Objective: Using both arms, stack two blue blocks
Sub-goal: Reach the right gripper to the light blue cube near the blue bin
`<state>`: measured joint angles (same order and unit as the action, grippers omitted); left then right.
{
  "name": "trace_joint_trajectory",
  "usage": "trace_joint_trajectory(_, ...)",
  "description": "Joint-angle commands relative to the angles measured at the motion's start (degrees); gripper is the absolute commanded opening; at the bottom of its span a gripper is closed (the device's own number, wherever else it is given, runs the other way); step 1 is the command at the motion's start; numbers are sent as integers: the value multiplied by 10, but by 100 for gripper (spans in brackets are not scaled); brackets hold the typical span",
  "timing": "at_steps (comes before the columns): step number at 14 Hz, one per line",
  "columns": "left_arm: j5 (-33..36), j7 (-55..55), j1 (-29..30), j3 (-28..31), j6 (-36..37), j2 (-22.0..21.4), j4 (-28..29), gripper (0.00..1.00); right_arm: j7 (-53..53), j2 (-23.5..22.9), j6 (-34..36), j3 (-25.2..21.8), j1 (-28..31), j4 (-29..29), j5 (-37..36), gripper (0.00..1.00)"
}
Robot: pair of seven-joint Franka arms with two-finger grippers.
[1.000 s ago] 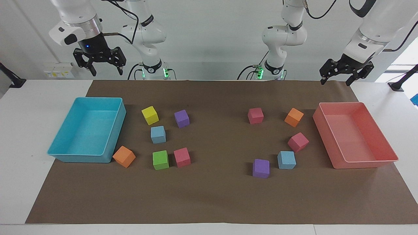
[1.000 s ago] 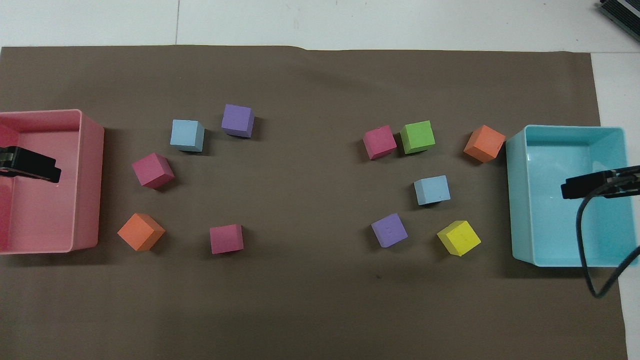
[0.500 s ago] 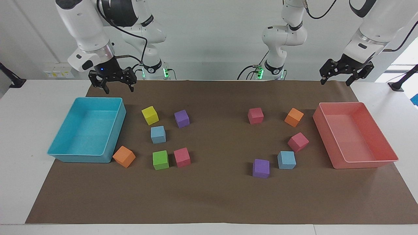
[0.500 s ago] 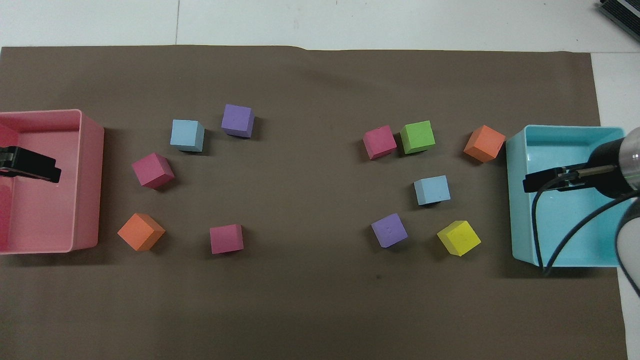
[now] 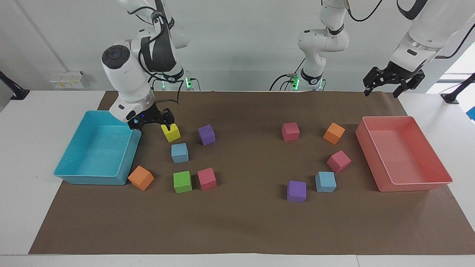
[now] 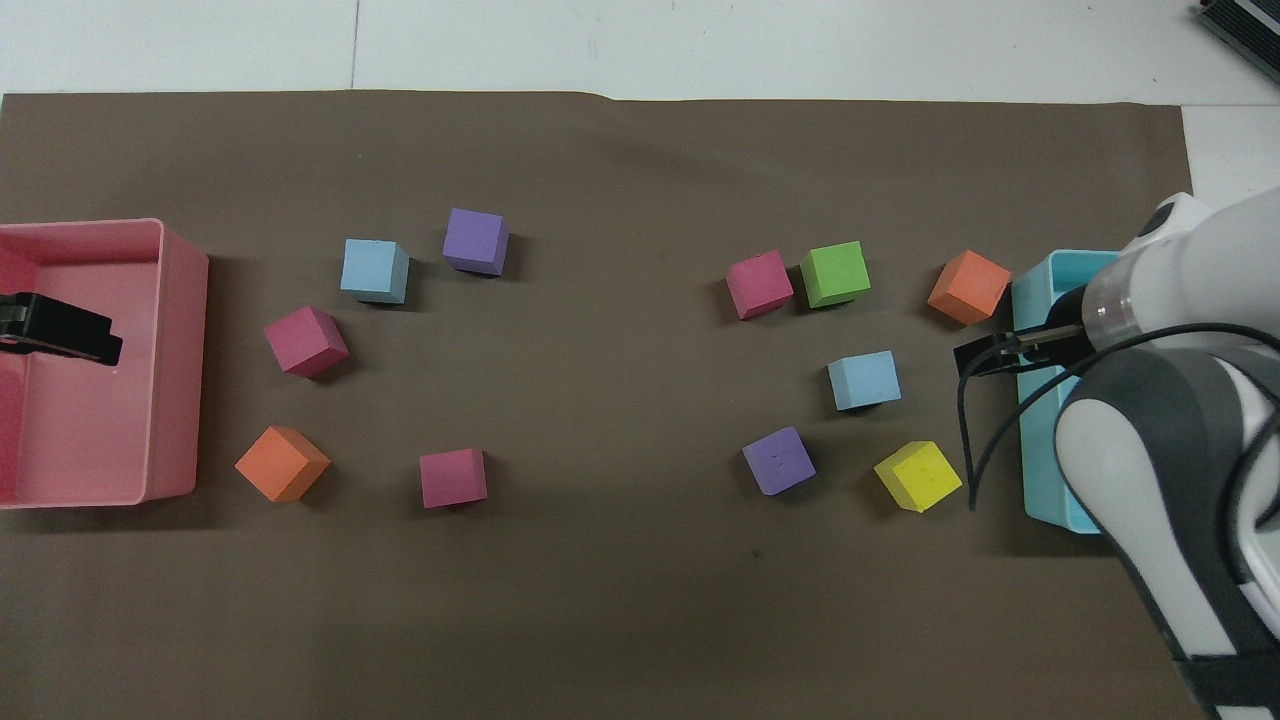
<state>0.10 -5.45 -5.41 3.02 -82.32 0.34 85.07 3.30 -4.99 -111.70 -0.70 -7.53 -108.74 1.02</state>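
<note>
Two sky-blue blocks lie on the brown mat. One blue block (image 5: 179, 152) (image 6: 864, 380) sits among the cubes at the right arm's end, between a yellow cube (image 5: 171, 135) and a green cube (image 5: 182, 181). The other blue block (image 5: 326, 181) (image 6: 374, 270) rests beside a purple cube (image 5: 296, 191) at the left arm's end. My right gripper (image 5: 156, 125) (image 6: 985, 357) hangs open and empty, well above the mat between the turquoise tray and the yellow cube. The left gripper (image 5: 384, 89) (image 6: 70, 335) waits open, high over the pink tray.
A turquoise tray (image 5: 89, 180) stands at the right arm's end and a pink tray (image 5: 415, 183) at the left arm's end. Several other cubes, purple, pink and orange, are scattered around both blue blocks.
The right arm has swung down from high above the turquoise tray toward the yellow cube and the nearby blue block. The left arm has not moved, and no block has shifted.
</note>
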Motion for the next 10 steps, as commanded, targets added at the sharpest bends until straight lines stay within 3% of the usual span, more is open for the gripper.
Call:
trace_joint_trajectory(1, -5, 4, 9, -5, -6, -12, 16, 100, 6, 3, -54, -2, -20, -51, 10, 100)
trace_joint_trajectory(10, -5, 4, 9, -5, -6, -12, 16, 100, -44, -31, -177, -1, -33, -140, 11, 100)
